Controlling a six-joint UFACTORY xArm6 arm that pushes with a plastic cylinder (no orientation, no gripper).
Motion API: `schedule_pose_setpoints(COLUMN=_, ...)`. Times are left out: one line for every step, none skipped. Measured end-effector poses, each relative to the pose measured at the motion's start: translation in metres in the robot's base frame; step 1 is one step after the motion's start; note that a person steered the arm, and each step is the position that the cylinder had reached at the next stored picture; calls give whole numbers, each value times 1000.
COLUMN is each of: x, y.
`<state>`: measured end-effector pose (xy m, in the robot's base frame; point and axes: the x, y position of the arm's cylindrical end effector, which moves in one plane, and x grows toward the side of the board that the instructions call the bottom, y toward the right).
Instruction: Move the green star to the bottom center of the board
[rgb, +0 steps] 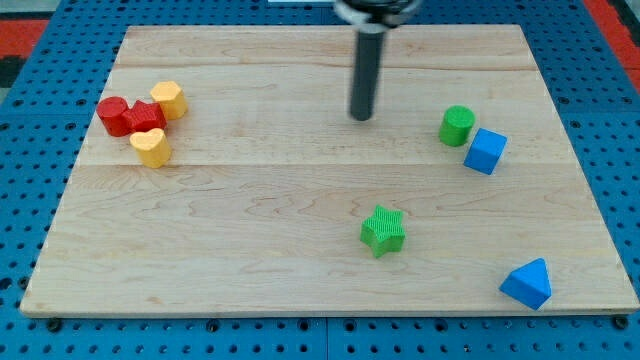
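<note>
Green star (383, 230) lies below my tip (361, 117), well apart from it, somewhat short of the board's (300, 290) bottom edge. You've no fingers here, nothing grasped; the final nudge remains.

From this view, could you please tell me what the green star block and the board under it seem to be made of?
The green star block looks like matte plastic, possibly 3D-printed: fine parallel ridges run across its top. The pale board looks like unvarnished or lightly finished wood: long grain lines and plank seams run across it, with little shine. My tip stands well above the star toward the view's top.
</note>
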<state>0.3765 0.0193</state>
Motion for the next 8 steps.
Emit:
schedule_pose_setpoints(x=7, y=-23)
schedule_pose_setpoints(x=7, y=-27)
schedule_pose_setpoints(x=19, y=-37)
schedule_pose_setpoints(x=19, y=-90)
schedule_pose_setpoints(x=76, y=-111)
schedule_pose_setpoints(x=148, y=-75)
schedule_pose_setpoints(x=184, y=-44)
schedule_pose_setpoints(x=242, y=-18)
